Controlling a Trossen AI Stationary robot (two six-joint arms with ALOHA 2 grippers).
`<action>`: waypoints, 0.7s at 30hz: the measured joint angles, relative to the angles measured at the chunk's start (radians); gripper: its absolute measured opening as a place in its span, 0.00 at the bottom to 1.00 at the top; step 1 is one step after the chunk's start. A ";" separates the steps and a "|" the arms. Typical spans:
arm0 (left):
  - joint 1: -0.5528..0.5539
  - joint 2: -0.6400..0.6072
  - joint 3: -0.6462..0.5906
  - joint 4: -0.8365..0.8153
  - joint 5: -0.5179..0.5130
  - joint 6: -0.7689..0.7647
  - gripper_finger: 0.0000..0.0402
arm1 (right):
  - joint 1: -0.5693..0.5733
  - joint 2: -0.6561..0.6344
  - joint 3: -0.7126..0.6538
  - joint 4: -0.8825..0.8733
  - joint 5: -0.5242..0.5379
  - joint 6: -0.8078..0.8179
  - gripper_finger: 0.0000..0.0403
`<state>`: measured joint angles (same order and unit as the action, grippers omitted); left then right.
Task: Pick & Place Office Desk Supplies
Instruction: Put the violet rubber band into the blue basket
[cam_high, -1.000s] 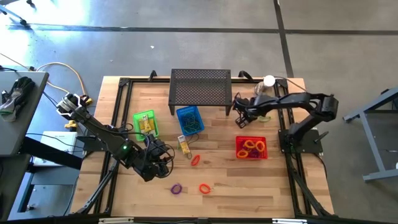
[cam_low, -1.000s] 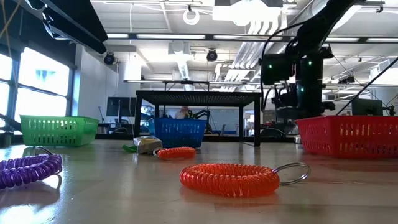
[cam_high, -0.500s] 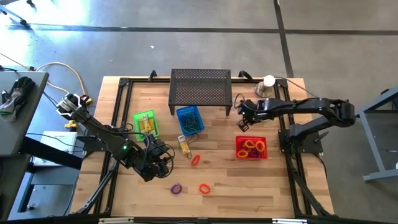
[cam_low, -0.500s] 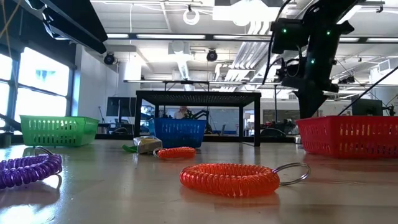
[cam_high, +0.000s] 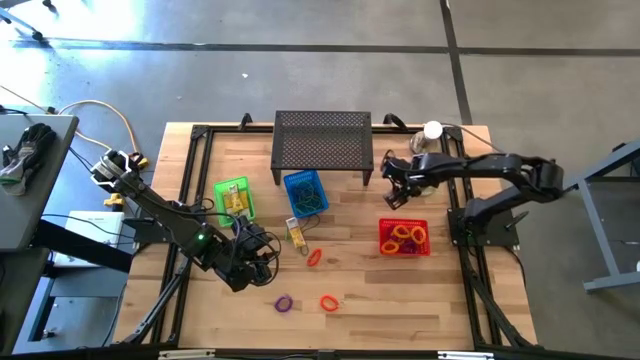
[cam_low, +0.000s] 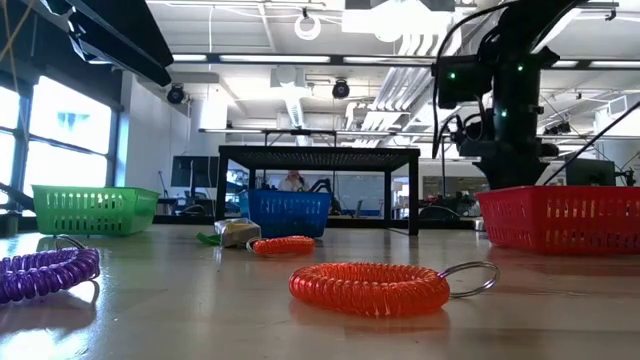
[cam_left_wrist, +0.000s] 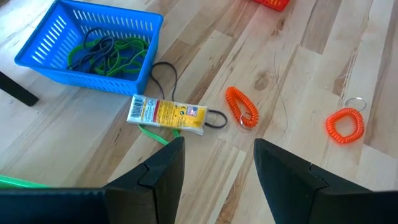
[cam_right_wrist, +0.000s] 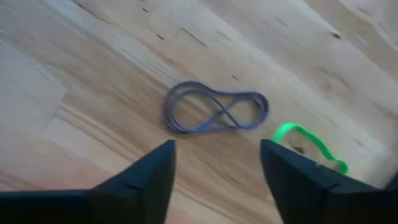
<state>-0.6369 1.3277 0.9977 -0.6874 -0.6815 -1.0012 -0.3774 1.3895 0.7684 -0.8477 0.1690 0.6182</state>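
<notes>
Office desk supplies lie scattered on the tabletop (cam_high: 350, 290) and in three baskets. Just below the right claw (cam_right_wrist: 214, 165), fingers apart and empty, lie a blue-grey rubber band (cam_right_wrist: 214, 114) twisted into a figure eight and, beside it, a green band (cam_right_wrist: 309, 144). Ahead of the left claw (cam_left_wrist: 217, 165), also spread and empty, a blue basket (cam_left_wrist: 87, 46) holds green and dark bands; nearer lies a yellow packet (cam_left_wrist: 166, 114), long axis crosswise, print unreadable, then two orange coil loops (cam_left_wrist: 241, 115), (cam_left_wrist: 344, 124). The red basket (cam_high: 404, 238) holds coil loops, and the green basket (cam_high: 234, 197) a yellowish item.
</notes>
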 joint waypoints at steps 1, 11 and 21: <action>0.000 0.000 0.000 0.000 0.000 0.000 0.46 | -0.007 0.008 0.000 0.016 -0.013 -0.018 0.58; 0.000 0.000 0.000 0.000 0.000 -0.001 0.46 | -0.070 0.112 -0.001 0.097 -0.031 -0.114 0.74; 0.000 0.000 0.000 0.000 0.000 -0.001 0.46 | -0.117 0.239 0.007 0.120 -0.061 -0.159 0.73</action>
<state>-0.6369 1.3277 0.9977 -0.6876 -0.6819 -1.0023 -0.4944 1.6282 0.7751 -0.7276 0.1083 0.4590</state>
